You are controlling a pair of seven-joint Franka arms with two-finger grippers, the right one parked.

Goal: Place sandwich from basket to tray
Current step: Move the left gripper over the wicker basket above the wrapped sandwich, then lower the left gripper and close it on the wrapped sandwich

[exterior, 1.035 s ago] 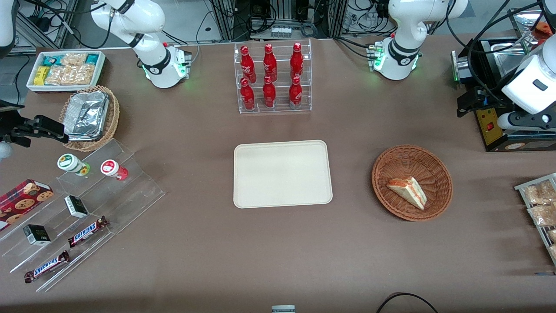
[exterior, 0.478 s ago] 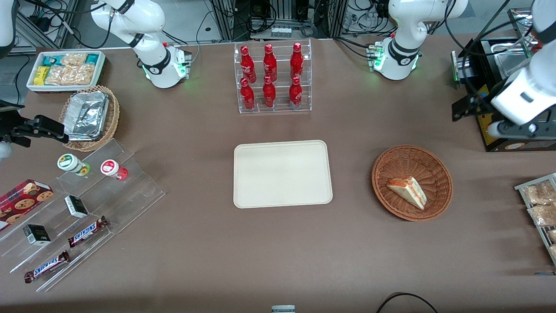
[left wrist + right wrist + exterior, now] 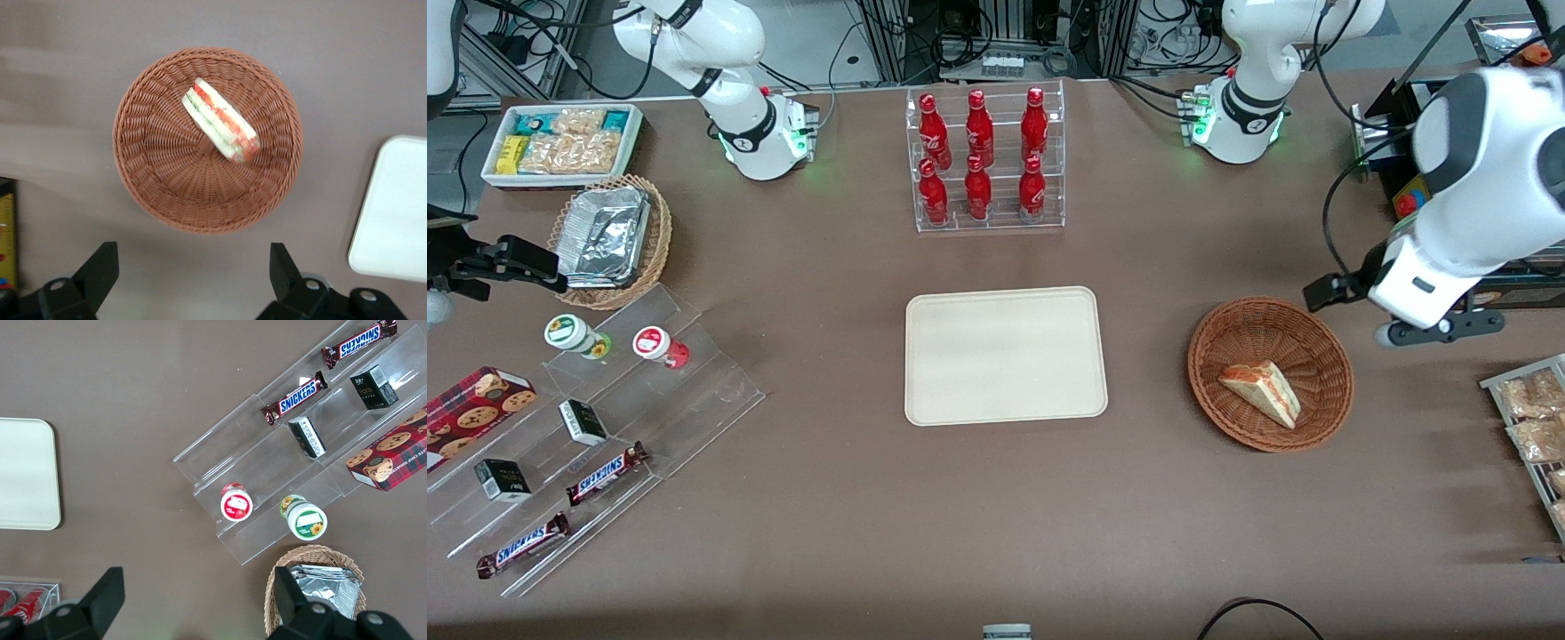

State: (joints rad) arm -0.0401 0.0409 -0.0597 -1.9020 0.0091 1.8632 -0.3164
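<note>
While the tray [image 3: 1006, 355] lies bare at the middle of the table, nearer the front camera than the clear rack of red bottles [image 3: 984, 160], the basket [image 3: 1232, 331] sits beside it toward my working arm's end, well apart from its edge. The sandwich [image 3: 1263, 392] lies inside the basket on the woven floor, in the part nearer the front camera, its orange-red and green filling layers showing along one cut face. My gripper [image 3: 193, 270] hangs high above the table, roughly over the basket, toward my end of the table, touching neither basket nor sandwich. My fingers [image 3: 99, 269] are spread wide with nothing between them. In my wrist view the whole basket [image 3: 160, 167] shows past the fingertips, the sandwich [image 3: 220, 120] inside it, and a rounded corner of the tray [image 3: 393, 207] shows beside it.
</note>
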